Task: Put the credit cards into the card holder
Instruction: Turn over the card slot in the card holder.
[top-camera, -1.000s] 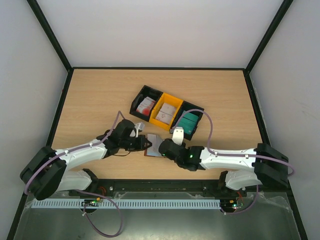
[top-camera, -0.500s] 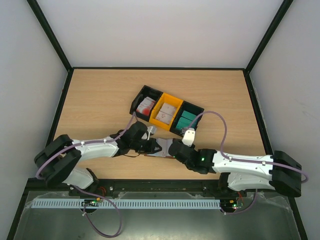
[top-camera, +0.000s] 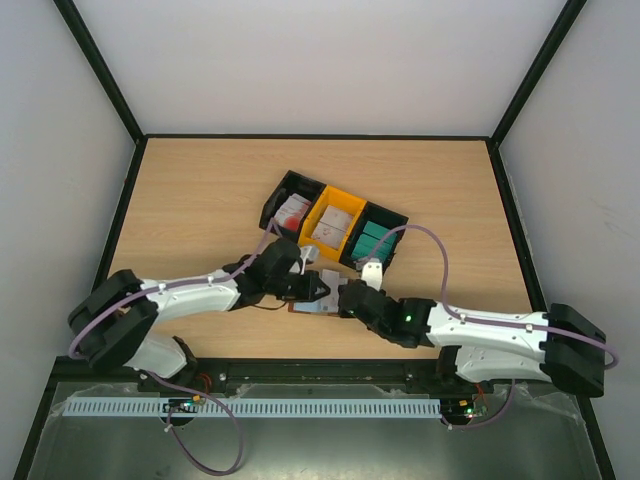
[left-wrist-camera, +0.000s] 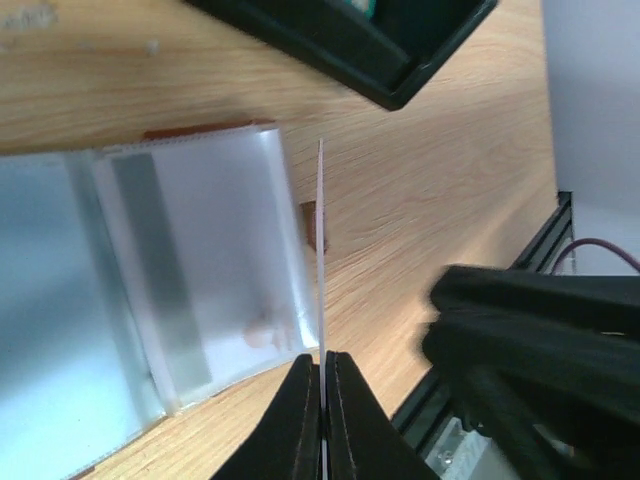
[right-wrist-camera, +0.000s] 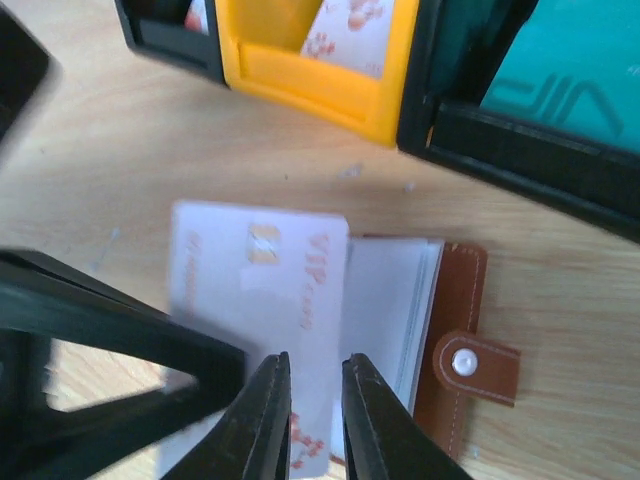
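Observation:
The card holder (right-wrist-camera: 462, 345), a brown wallet with a snap tab, lies open on the table, its pale pockets (left-wrist-camera: 190, 270) facing up. My left gripper (left-wrist-camera: 322, 362) is shut on a white credit card (left-wrist-camera: 321, 240), seen edge-on over the wallet's right edge. The right wrist view shows this card (right-wrist-camera: 260, 290) flat, with red "VIP card" print, covering the wallet's left half. My right gripper (right-wrist-camera: 315, 378) hovers just above card and wallet with its jaws a little apart and nothing between them. In the top view both grippers meet at the wallet (top-camera: 318, 304).
Three joined bins stand just behind the wallet: a black one (top-camera: 288, 208) with red-marked white cards, a yellow one (right-wrist-camera: 300, 75) with white cards, and a black one (right-wrist-camera: 520, 140) with teal cards (right-wrist-camera: 570, 55). The table's front rail is close (left-wrist-camera: 560, 230).
Both arms have shifted rightward and closed in over the wallet. The left gripper has brought the white card over it, and the right gripper has moved up against it.

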